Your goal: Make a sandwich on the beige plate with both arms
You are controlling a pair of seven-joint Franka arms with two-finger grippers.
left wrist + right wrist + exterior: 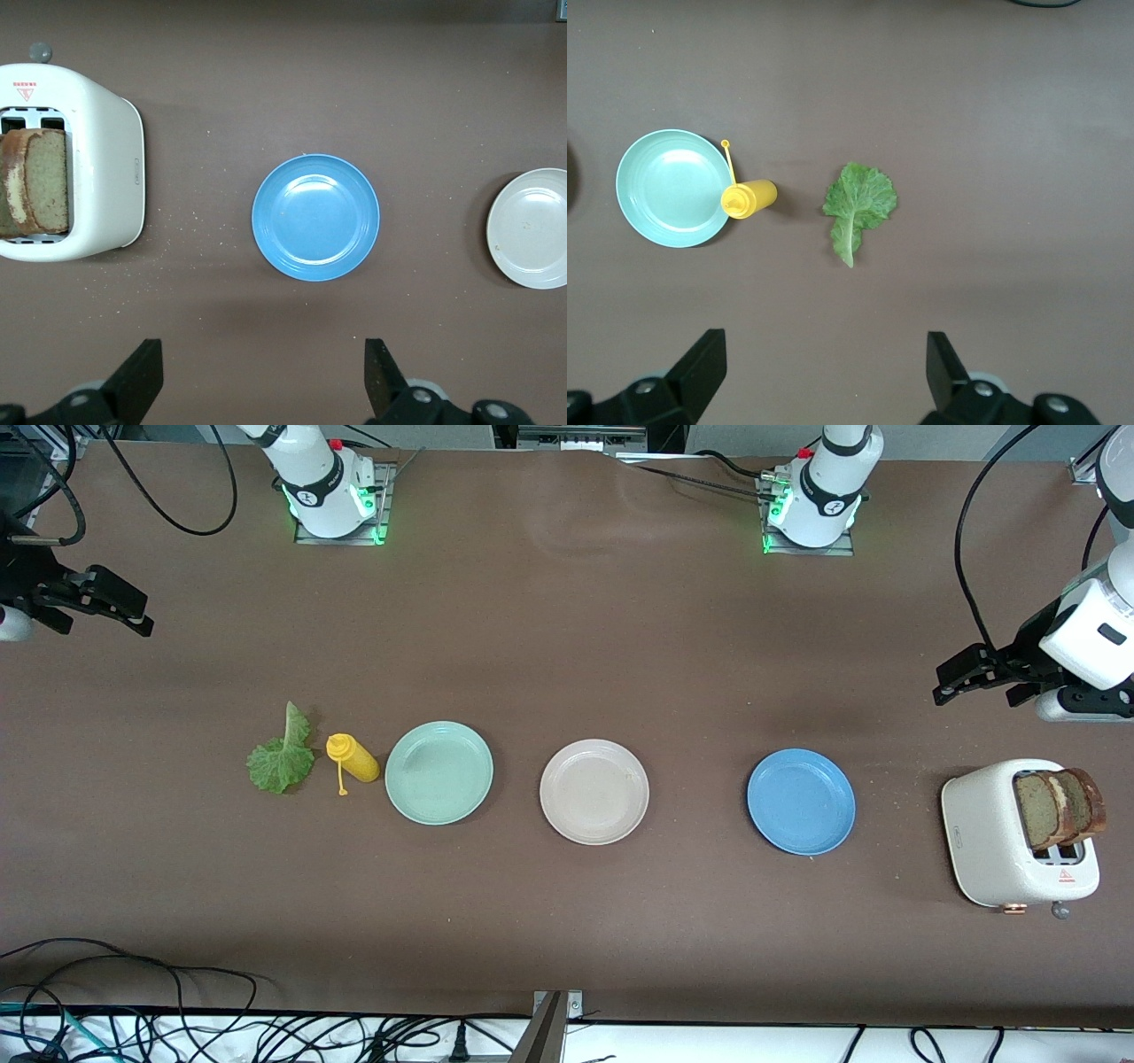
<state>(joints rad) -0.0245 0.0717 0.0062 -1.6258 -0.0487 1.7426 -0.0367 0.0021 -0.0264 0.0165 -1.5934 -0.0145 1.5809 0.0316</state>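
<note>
Brown table surface point(567, 646) carries a row: beige plate point(594, 791) empty at centre, between blue plate point(801, 802) and mint-green plate point(438, 772). Two bread slices point(1059, 806) stand in the white toaster point(1001, 841). Lettuce leaf point(282, 755) lies beside the yellow bottle point(353, 758). Left gripper point(961, 675) and right gripper point(111, 602) hover above, fingers spread wide, holding nothing.

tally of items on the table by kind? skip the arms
Plates: 3 (mint-green plate, beige plate, blue plate)
Bread slices: 2, both in the toaster
Toaster: 1
Lettuce leaf: 1
Yellow bottle: 1, lying on its side
Total: 8
</note>
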